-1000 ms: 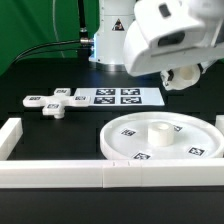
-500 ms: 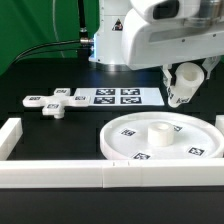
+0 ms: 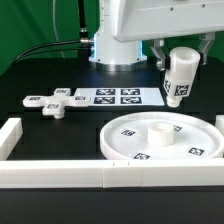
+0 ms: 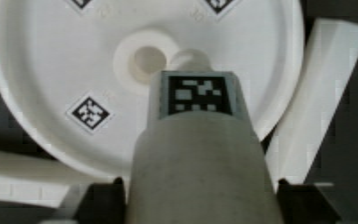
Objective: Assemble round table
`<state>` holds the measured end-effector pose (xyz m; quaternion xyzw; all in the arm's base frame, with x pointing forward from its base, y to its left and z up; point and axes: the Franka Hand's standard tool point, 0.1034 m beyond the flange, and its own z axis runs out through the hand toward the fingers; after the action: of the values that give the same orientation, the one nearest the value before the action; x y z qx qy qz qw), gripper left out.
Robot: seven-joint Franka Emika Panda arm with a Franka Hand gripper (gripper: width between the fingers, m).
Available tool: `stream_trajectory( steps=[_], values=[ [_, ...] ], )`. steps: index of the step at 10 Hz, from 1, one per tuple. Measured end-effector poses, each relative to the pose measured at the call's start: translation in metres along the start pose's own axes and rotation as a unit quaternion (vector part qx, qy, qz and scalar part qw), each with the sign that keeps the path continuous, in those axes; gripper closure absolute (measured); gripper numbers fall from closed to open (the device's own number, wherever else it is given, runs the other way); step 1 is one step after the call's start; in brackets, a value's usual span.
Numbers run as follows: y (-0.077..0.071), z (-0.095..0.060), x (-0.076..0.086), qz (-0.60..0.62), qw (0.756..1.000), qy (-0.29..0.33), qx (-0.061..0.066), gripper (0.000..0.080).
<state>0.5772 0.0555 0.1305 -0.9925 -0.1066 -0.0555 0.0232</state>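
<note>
1. Swinging upright since a second ago, the arm's two-finger gripper (image 3: 182,50) carries the tall white plastic cylinder (image 3: 180,78) in the air, above the large white rimmed plastic disc (image 3: 130,150)
2. Jaws stand partly spread, clamped on that cylinder
3. Centre hub (image 3: 158,127) is bare; the flat white cross-shaped piece (image 3: 55,104) lies well apart
4. Nothing looks joined yet, I'd say: cylinder and cross remain
</note>
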Motion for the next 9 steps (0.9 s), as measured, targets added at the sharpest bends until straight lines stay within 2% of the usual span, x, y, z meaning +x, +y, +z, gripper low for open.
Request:
stream_trajectory(
  steps=[3,4,5,7,9],
  values=[
    [0.005,0.003,0.005,-0.004,0.996,0.086,-0.016,0.0392],
    [0.007,0.002,0.006,-0.015,0.991,0.133,-0.028,0.0392],
    [0.011,0.005,0.002,-0.028,0.988,0.149,-0.035,0.0392],
    [0.018,0.006,0.0,-0.032,0.988,0.146,-0.038,0.0392],
    [0.016,0.006,0.0,-0.032,0.988,0.145,-0.037,0.0392]
  ],
)
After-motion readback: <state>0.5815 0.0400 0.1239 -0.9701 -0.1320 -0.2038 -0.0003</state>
